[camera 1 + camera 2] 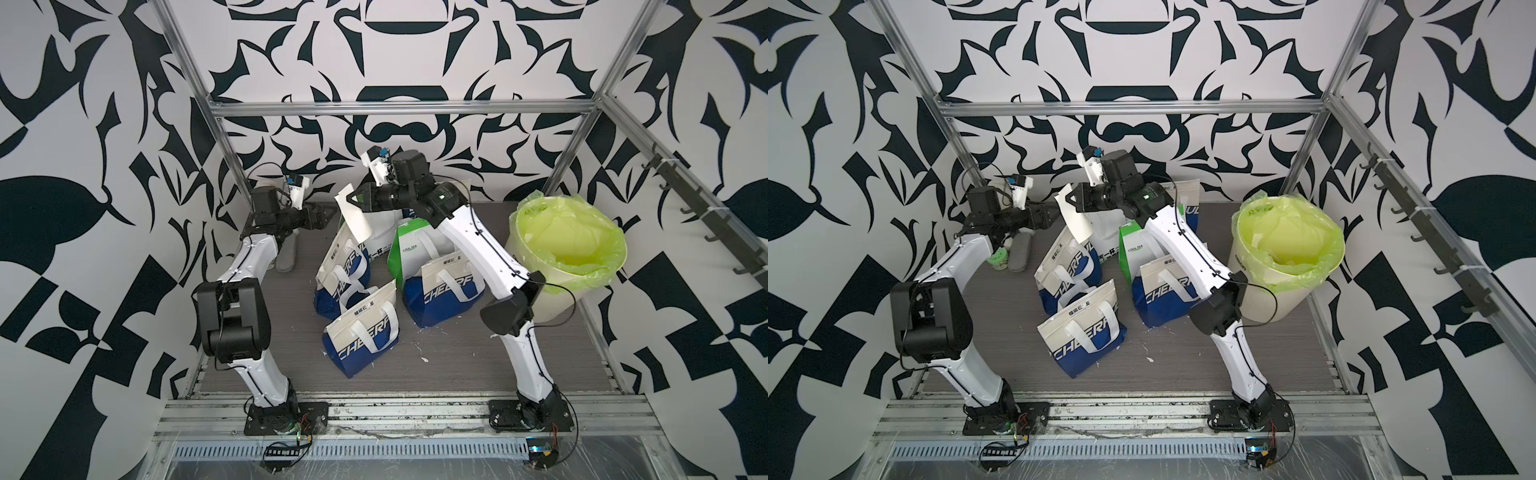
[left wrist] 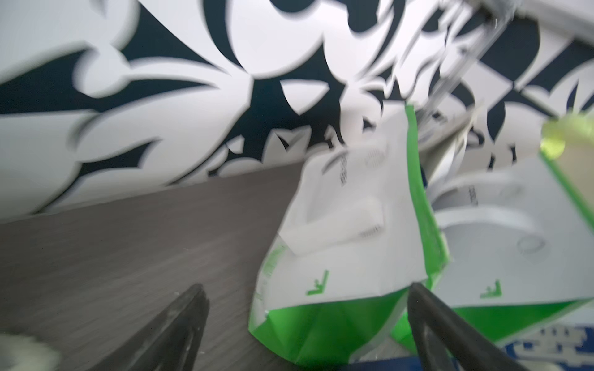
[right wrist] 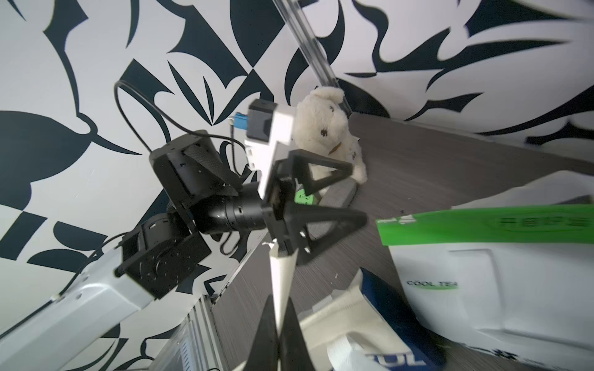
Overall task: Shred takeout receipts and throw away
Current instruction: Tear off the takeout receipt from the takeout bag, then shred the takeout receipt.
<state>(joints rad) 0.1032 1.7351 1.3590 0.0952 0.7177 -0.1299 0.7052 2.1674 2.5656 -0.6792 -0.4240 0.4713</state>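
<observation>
Nearest the lens in both top views runs the metal rail (image 1: 395,411) that my two arm bases are bolted to, and behind it the grey table (image 1: 457,361) stretches back to the patterned wall. My right end effector (image 1: 347,198) is raised above the rear middle of the table and clamped on a receipt (image 1: 357,222). This cream-white slip hangs tilted from the pinch, in the air over the bags. The right wrist view shows it edge-on, squeezed between my two dark fingers (image 3: 266,334). My left end effector (image 1: 329,211) sits just beside that slip on its left, at about the same height, with its fingers spread wide and holding nothing. The left wrist view is blurred, but it shows both fingers far apart with only table and bags beyond them. Whether a fingertip brushes the paper I cannot tell. Below the receipt, three blue-and-white bags (image 1: 361,345) stand bunched in the middle of the table, with a green-and-white bag (image 1: 409,249) and more bags behind them. A bin (image 1: 552,291) with a yellow-green liner (image 1: 598,232) stands at the right side of the table, well apart from the receipt, and my right elbow is just in front of it. A few tiny white scraps (image 1: 424,360) lie on the table near the front bag. A soft toy (image 3: 324,128) sits in the far left corner.
</observation>
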